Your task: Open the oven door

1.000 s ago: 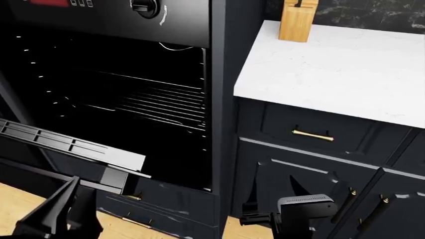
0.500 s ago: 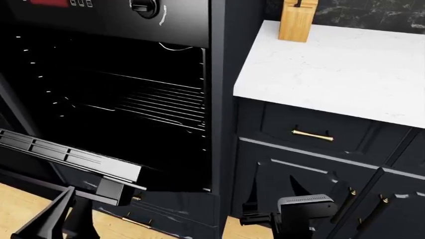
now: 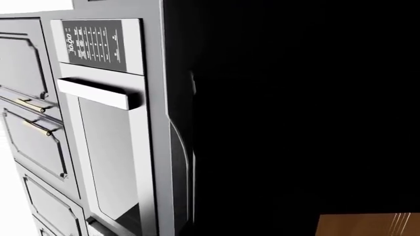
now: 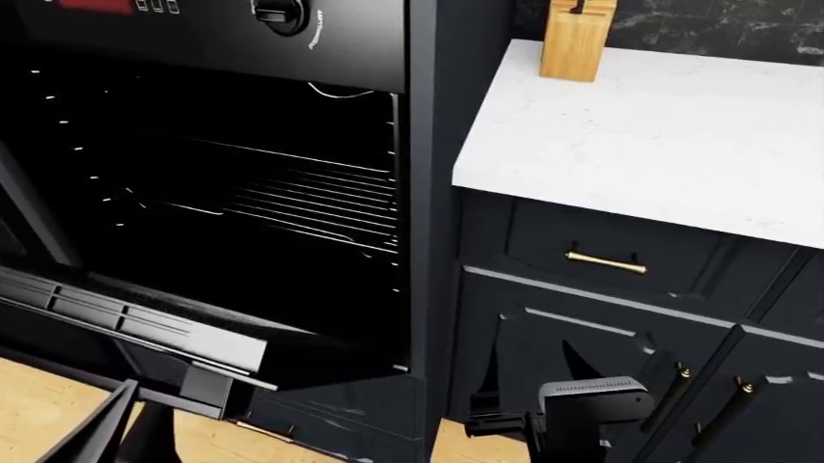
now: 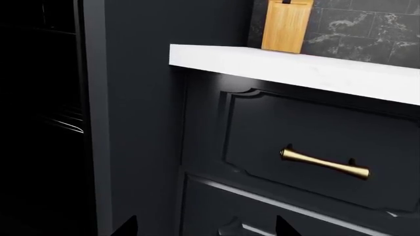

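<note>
The oven door (image 4: 129, 323) is a glossy black panel hanging partly swung down in the head view, its top edge tilted out toward me. Behind it the dark oven cavity with wire racks (image 4: 309, 198) is exposed. My left gripper (image 4: 129, 386) sits just under the door's outer edge, and its fingers (image 4: 91, 429) converge on the bar handle there. In the left wrist view the door (image 3: 295, 123) fills most of the picture as a black mass and the jaws are hidden. My right gripper (image 5: 206, 228) hangs open beside the navy cabinet, holding nothing.
The control panel with its knob (image 4: 281, 12) is above the cavity. A white counter (image 4: 644, 135) with a wooden knife block (image 4: 574, 39) lies to the right, above navy drawers with brass handles (image 4: 605, 261). A grey appliance with a bar handle (image 3: 98, 92) shows in the left wrist view.
The oven door has swung further down and outward. My left gripper has dropped lower with it. The right arm has stayed still.
</note>
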You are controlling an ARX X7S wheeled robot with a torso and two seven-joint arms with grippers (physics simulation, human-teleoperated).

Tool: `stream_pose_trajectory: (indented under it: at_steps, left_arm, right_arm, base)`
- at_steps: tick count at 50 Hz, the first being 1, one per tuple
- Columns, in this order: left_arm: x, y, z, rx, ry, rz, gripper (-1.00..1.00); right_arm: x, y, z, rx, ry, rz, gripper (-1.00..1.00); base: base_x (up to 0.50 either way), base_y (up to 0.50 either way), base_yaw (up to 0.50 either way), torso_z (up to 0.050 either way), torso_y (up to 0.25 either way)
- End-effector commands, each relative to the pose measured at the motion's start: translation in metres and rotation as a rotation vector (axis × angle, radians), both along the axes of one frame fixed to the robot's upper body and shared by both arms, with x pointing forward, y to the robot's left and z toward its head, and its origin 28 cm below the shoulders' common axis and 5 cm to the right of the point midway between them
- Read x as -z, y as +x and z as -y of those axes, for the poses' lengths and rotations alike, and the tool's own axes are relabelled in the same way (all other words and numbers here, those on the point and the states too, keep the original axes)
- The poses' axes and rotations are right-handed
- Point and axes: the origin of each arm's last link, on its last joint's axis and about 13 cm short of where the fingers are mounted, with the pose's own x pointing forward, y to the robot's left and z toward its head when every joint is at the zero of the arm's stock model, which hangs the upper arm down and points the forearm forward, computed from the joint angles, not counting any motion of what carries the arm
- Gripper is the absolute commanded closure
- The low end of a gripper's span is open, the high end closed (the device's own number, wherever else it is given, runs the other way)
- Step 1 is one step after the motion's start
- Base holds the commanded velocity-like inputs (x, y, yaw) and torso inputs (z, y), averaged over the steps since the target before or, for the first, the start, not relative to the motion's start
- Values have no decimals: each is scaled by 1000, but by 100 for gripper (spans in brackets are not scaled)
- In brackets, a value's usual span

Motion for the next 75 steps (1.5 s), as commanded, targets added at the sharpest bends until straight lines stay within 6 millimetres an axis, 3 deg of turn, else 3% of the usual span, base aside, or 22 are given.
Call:
stream_pose_trajectory:
  at_steps: [1,75]
  left_arm:
    - [-13,9,-24,-128,-75,199,100]
    - [33,-23,-45,-190,-31,253,100]
  right_arm:
    - [0,0,0,2,1,-1,-100]
    - [1,1,0,1,2,-5,-100]
  base:
    - [-1,4,6,10,0]
    - [-3,3,7,1,3]
